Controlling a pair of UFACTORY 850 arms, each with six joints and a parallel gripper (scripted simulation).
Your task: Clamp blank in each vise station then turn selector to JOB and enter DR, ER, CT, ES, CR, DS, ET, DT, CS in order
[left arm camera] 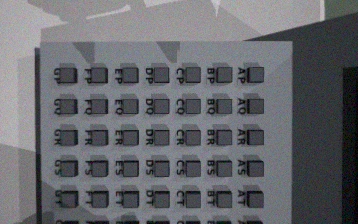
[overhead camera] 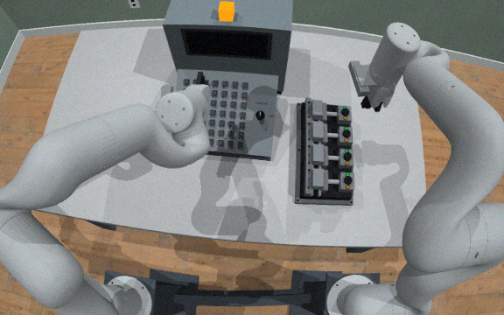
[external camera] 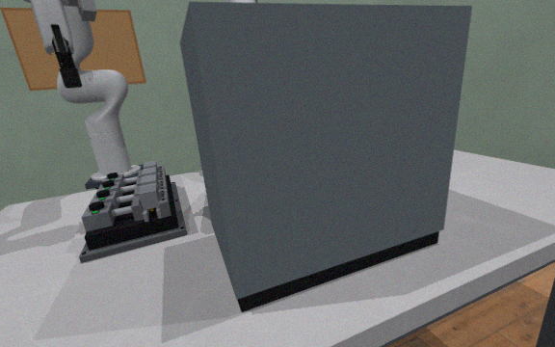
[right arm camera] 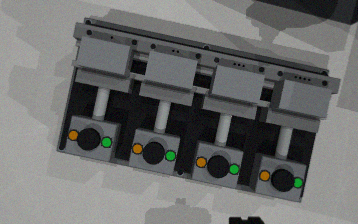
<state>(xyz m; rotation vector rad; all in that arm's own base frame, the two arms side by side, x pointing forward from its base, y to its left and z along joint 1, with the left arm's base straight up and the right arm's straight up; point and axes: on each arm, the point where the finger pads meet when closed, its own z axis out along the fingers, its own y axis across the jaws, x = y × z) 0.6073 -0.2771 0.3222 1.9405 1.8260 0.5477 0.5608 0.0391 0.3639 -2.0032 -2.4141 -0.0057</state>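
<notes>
The valve bench (overhead camera: 302, 199) (external camera: 133, 243) holds four stations. Each has a black knob (right arm camera: 88, 139) between amber and green dots, a rod, and a grey block (right arm camera: 104, 56), apparently the blank, against the rail (right arm camera: 207, 54). No block clearly overhangs its jaw. The right gripper (overhead camera: 372, 105) (external camera: 71, 79) (right arm camera: 246, 220) is shut and empty, raised beyond the knob side. The left gripper (overhead camera: 200, 78) is open and empty over the keypad's far left; its fingers are hidden in its wrist view. Keys such as DR (left arm camera: 161, 137) are unlit. The selector (overhead camera: 260, 115) points up. The amber lamp (overhead camera: 227, 11) looks bright orange.
The tall cabinet (overhead camera: 230, 17) (external camera: 330, 145) stands behind the keypad, and its dark screen (overhead camera: 227, 45) faces the arms. The left arm (overhead camera: 116, 127) covers the keypad's left side in the top view. A gap separates the keypad panel and the bench.
</notes>
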